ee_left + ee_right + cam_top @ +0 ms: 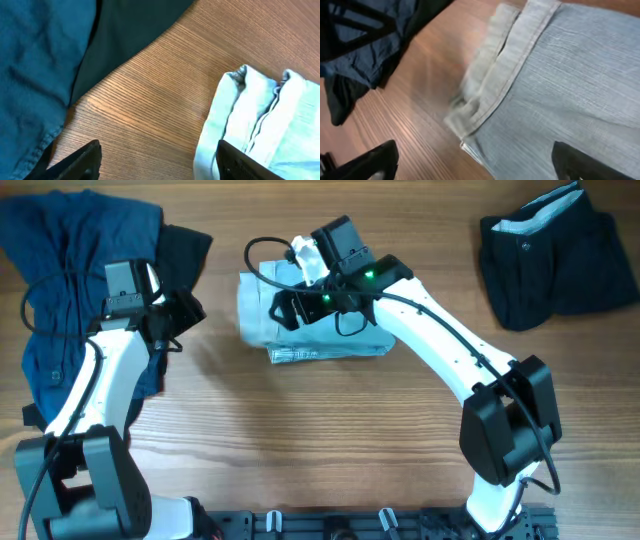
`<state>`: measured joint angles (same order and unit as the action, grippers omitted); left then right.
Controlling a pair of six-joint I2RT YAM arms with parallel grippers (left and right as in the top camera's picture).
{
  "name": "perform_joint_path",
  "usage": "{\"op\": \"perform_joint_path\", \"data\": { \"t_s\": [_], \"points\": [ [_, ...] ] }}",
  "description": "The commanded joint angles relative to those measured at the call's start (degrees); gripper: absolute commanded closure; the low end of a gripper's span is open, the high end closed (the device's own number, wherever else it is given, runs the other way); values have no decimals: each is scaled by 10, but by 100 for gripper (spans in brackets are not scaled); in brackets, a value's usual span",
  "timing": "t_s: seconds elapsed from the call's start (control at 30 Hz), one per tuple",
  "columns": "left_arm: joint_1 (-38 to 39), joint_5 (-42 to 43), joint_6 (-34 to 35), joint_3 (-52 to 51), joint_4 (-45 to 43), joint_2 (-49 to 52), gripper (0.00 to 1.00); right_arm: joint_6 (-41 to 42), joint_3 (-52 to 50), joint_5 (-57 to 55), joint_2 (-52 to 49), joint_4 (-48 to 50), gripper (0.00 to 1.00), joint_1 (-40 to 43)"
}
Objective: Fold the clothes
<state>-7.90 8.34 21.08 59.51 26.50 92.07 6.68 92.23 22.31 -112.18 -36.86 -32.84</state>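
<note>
The pale denim shorts (258, 320) lie folded in a compact bundle on the table, back centre. My right gripper (287, 308) hovers over the bundle's left part, open and empty. In the right wrist view its jaws (477, 165) straddle the shorts' (560, 80) folded edge and cuff. My left gripper (190, 310) is open and empty, just left of the shorts. In the left wrist view its jaws (157, 162) are over bare wood, with the right finger at the shorts' (260, 120) edge. A dark navy garment (70, 270) lies crumpled at the back left.
A black garment (185, 245) lies partly under the navy one, and shows in the left wrist view (125, 30). A folded pile of black clothes (555, 265) sits at the back right. The wooden table (330, 440) is bare at the front.
</note>
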Motion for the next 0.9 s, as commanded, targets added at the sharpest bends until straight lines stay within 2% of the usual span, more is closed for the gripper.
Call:
{"op": "perform_joint_path", "data": {
  "t_s": [0.0,0.1,0.23,0.33,0.5,0.63,0.73,0.83,0.87],
  "points": [
    [2,22,-14,-2,-3,-12,27,-34,0,32,6,0,0,-3],
    [19,43,-14,-2,-3,-12,28,-18,0,-10,23,-18,1,21],
    [76,37,-59,-2,-6,-11,27,161,-1,-72,35,-147,0,110],
    [88,39,-59,-2,-13,-11,27,174,-34,-71,33,-194,0,167],
    [107,38,-74,-2,-12,-8,27,237,-108,-67,33,-184,1,184],
    [107,38,-74,-2,-14,-8,27,239,-130,-43,33,-171,3,182],
    [107,38,-74,-2,-14,-8,27,265,-176,-12,33,-113,5,179],
    [107,38,-74,-2,-14,-8,27,265,-240,24,33,-55,27,178],
    [107,38,-74,-2,-14,-8,27,265,-254,23,33,-37,39,178]
  ]
}}
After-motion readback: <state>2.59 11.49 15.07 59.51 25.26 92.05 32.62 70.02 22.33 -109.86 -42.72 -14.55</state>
